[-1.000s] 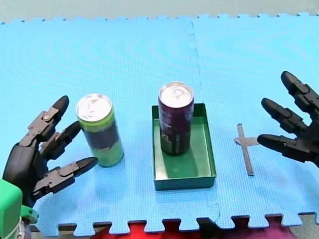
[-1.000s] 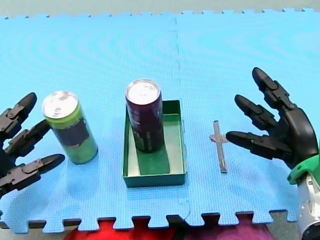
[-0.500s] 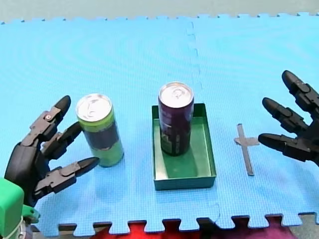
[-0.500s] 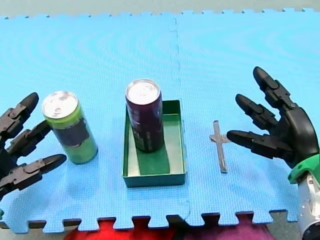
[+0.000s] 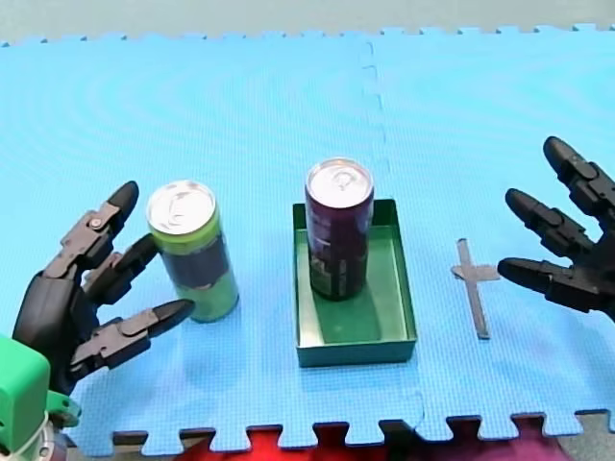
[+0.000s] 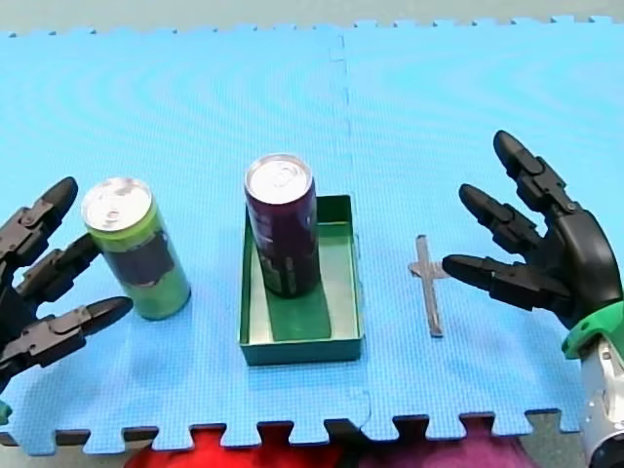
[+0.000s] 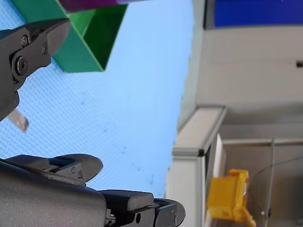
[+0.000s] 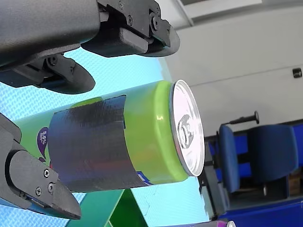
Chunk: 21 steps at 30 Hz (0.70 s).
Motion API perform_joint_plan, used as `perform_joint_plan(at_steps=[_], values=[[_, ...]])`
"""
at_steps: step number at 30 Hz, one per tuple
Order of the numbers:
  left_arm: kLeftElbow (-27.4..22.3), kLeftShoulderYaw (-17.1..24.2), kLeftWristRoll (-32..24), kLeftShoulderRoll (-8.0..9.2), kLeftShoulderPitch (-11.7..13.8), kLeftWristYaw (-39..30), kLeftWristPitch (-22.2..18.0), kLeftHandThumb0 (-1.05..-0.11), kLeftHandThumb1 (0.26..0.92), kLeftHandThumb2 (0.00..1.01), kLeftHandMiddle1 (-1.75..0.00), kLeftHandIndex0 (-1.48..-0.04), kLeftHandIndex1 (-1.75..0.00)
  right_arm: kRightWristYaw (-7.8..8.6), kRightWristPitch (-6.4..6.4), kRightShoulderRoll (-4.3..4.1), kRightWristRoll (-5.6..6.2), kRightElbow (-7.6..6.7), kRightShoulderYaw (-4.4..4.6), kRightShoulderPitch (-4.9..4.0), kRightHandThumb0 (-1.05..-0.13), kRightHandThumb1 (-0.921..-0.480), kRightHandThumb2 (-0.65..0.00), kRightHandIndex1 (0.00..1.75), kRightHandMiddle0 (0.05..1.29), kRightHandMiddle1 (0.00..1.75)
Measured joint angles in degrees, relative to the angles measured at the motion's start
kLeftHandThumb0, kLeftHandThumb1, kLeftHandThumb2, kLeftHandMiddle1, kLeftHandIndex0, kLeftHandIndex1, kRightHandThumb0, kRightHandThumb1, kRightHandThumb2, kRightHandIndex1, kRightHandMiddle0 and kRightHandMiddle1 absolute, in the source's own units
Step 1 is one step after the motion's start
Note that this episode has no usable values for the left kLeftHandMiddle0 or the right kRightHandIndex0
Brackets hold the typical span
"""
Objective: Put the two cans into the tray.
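A green can [image 5: 195, 254] with a dark band stands upright on the blue foam mat, left of a green tray [image 5: 357, 351]. A purple can [image 5: 338, 230] stands upright in the tray's far half. My left hand [image 5: 130, 264] is at the green can's left side, its fingers close around the can without clasping it. In the second wrist view the green can [image 8: 118, 137] lies between that hand's black fingers [image 8: 42, 189]. My right hand [image 5: 533, 226] hovers over the mat to the right of the tray, holding nothing.
A grey cross-shaped tape mark [image 5: 473, 288] lies on the mat between the tray and my right hand. A seam [image 5: 373, 77] runs up the mat behind the tray. The mat's jagged front edge [image 5: 317, 432] is near, with red and purple shapes below it.
My left hand has crept slightly toward the green can. The right hand and both cans have stayed where they were.
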Motion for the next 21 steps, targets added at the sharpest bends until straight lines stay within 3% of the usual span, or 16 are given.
perform_joint_plan(at_steps=[21], values=[[1.4, -0.2, 0.4, 0.02, -2.9, 0.7, 0.8, -0.980, 0.637, 0.00, 0.00, -0.33, 0.00, 0.38, -0.08, 0.11, 0.09, -0.48, -0.20, 0.09, -0.764, -0.627, 0.000, 0.00, 0.17, 0.00]])
